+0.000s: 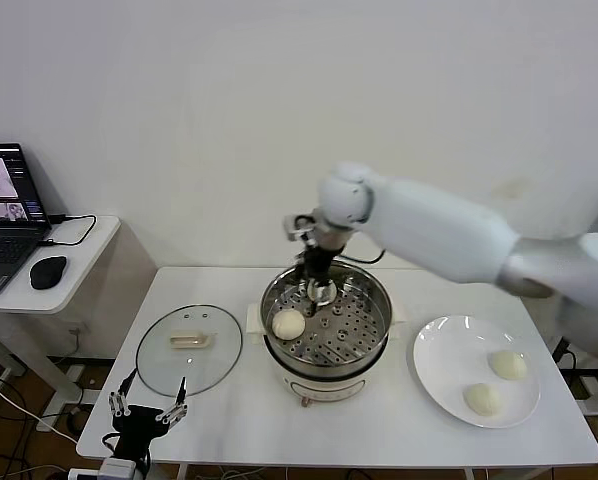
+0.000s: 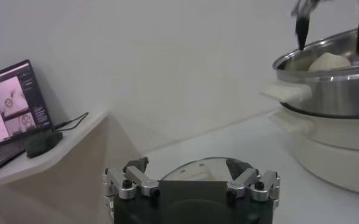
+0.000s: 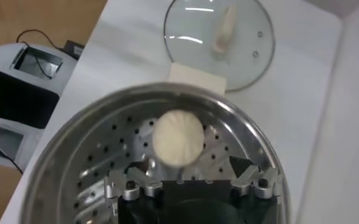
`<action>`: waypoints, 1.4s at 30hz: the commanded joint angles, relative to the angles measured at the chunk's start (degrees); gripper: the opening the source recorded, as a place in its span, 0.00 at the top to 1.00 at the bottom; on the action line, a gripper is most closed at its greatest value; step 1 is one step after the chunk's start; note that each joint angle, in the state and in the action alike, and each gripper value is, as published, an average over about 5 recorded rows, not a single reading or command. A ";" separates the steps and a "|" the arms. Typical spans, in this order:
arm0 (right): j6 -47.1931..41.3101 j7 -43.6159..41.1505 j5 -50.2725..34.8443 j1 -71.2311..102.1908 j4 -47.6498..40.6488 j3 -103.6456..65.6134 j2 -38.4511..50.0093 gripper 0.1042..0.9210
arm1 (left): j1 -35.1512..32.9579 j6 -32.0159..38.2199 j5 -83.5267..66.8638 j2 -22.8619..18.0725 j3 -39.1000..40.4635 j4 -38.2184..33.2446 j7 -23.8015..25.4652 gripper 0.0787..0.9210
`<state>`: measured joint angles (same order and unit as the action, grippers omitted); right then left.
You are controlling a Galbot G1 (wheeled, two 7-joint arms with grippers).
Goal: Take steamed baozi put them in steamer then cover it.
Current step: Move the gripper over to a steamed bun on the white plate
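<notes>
The steamer (image 1: 371,318) stands mid-table. Two steamed baozi (image 1: 288,323) lie on its perforated tray, one at the left side. My right gripper (image 1: 322,287) hangs open over the pot just above the other one, with nothing between its fingers (image 3: 243,165). Two more baozi (image 1: 508,365) (image 1: 482,399) sit on the white plate (image 1: 447,352) at the right. The glass cover (image 1: 189,348) lies flat on the table left of the steamer. My left gripper (image 1: 151,392) rests open at the table's front-left edge, pointing at the cover.
A side table at the far left carries a laptop (image 1: 4,215) and a black mouse (image 1: 47,271). The wall runs close behind the table. The steamer's cream base (image 2: 334,143) and side handle (image 2: 286,92) jut out toward the cover.
</notes>
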<state>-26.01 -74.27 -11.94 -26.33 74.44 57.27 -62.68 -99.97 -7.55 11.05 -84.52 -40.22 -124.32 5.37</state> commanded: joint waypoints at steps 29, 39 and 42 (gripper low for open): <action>10.90 -1.97 23.03 43.37 18.81 -28.86 42.83 0.12 | -2.45 0.09 2.05 -1.60 1.61 0.17 -0.06 0.12; 12.92 -0.63 28.35 49.82 13.38 -32.52 38.96 0.12 | -2.68 0.07 2.62 -1.99 1.26 1.32 -0.01 0.12; 12.87 -0.72 29.09 50.64 12.90 -33.07 38.71 0.12 | -2.54 0.03 2.83 -1.96 1.28 1.52 0.09 0.12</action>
<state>-14.57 -75.36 12.16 16.29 89.68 28.92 -23.44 -102.43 -7.49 13.76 -86.45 -38.97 -122.95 5.46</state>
